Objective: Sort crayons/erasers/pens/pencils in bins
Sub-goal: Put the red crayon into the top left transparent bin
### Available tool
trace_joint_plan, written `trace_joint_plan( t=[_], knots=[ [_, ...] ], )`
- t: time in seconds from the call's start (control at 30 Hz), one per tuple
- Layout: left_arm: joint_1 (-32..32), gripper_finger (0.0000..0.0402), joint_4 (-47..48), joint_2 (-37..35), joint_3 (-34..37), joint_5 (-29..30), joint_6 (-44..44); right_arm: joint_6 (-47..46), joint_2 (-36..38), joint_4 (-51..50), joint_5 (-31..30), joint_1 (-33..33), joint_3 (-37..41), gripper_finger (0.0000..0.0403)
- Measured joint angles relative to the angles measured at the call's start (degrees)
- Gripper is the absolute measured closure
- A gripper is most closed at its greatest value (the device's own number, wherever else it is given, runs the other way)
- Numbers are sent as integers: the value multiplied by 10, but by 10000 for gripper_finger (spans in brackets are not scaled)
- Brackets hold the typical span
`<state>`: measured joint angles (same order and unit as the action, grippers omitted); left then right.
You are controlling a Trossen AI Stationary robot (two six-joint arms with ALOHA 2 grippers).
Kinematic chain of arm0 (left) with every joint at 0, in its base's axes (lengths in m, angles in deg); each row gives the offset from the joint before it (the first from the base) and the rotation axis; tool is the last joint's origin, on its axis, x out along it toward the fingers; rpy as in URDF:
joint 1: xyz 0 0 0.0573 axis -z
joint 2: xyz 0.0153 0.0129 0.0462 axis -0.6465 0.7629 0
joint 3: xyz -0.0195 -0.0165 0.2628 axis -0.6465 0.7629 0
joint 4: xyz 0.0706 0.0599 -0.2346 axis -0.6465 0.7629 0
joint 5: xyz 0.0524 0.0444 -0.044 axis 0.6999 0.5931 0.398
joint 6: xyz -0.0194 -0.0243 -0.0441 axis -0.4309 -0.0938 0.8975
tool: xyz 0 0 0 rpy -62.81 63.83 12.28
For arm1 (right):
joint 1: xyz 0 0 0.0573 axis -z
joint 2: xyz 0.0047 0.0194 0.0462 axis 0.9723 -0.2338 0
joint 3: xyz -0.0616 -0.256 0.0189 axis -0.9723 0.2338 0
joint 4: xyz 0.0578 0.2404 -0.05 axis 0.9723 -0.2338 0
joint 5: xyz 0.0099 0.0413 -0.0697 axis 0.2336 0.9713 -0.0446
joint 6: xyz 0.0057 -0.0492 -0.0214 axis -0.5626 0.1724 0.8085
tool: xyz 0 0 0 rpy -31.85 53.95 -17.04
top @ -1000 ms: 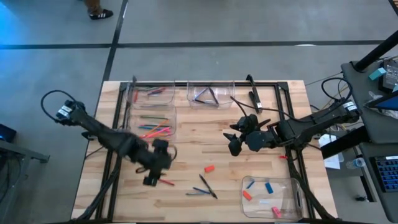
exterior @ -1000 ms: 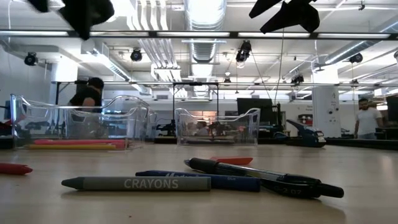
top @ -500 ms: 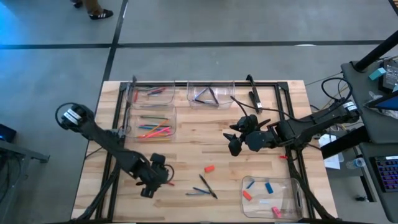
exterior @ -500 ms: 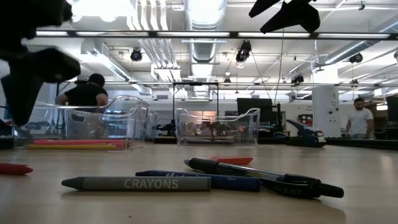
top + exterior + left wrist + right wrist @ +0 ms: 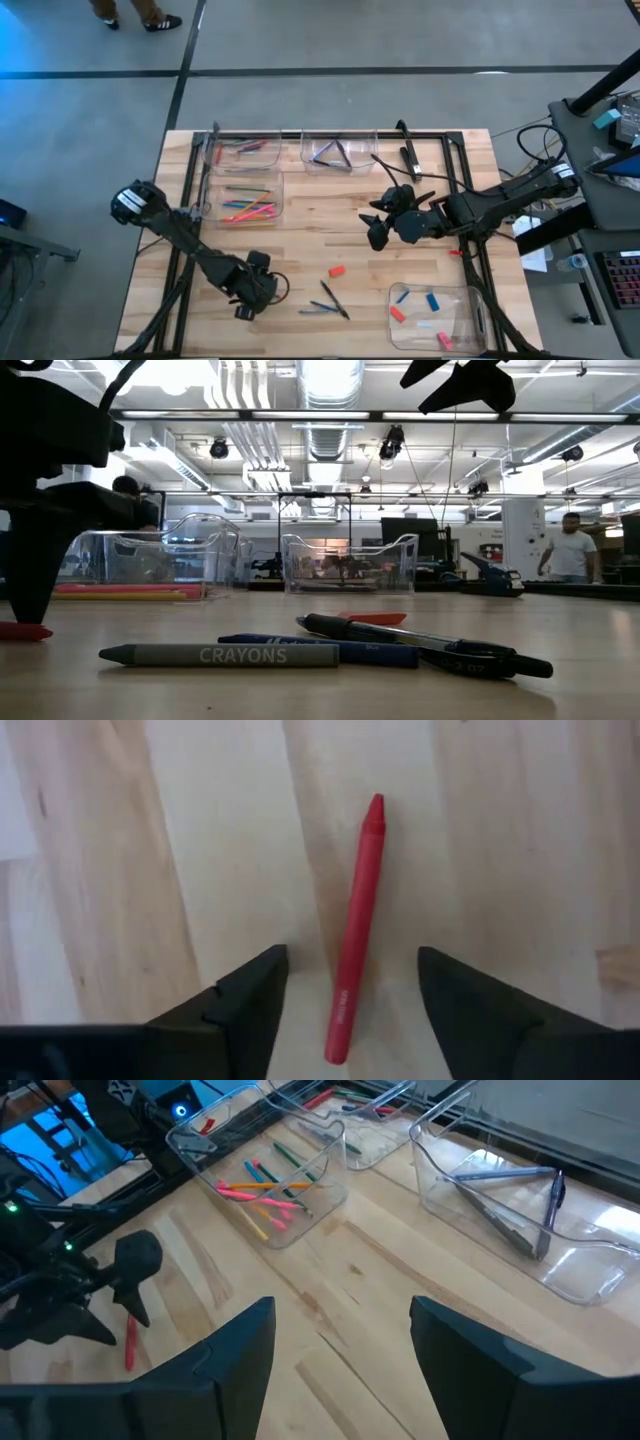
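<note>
A red crayon (image 5: 355, 930) lies flat on the wooden table near its front left. My left gripper (image 5: 350, 960) is open and low over it, with one finger on each side of the crayon's near half, and I see no touch. In the low view its finger (image 5: 35, 575) reaches down to the table beside the crayon (image 5: 20, 631). My right gripper (image 5: 382, 226) is open and empty, held above the table's middle. Four clear bins stand on the table: two with coloured sticks (image 5: 243, 150) (image 5: 248, 198), one with pens (image 5: 340, 152), and one with erasers (image 5: 438, 315).
A red-orange eraser (image 5: 337, 270), a dark pen, a dark blue crayon and a grey crayon (image 5: 220, 655) lie loose at the front middle, right of my left gripper. A dark tool (image 5: 408, 152) lies at the far edge.
My left gripper has gone toward the table's near edge and down, from high above the table to just over the red crayon, and its fingers now stand on either side of it. The crayon has stayed where it was.
</note>
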<state>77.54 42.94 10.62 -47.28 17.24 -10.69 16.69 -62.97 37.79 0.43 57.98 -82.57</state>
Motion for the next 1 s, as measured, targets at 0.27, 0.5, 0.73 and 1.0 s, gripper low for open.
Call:
trace_joint_plan(
  t=[0.27,0.5,0.73,1.0],
  knots=[
    [3,303,5,47,1,12,0,-2,0,-2,0,0,0,181],
    [2,391,8,56,2,18,0,4,0,-2,0,0,0,181],
    [-5,397,38,-8,-4,8,-5,13,0,-2,0,0,2,181],
    [-27,400,153,-138,-15,57,-14,20,0,-1,-6,0,8,181]
  ],
)
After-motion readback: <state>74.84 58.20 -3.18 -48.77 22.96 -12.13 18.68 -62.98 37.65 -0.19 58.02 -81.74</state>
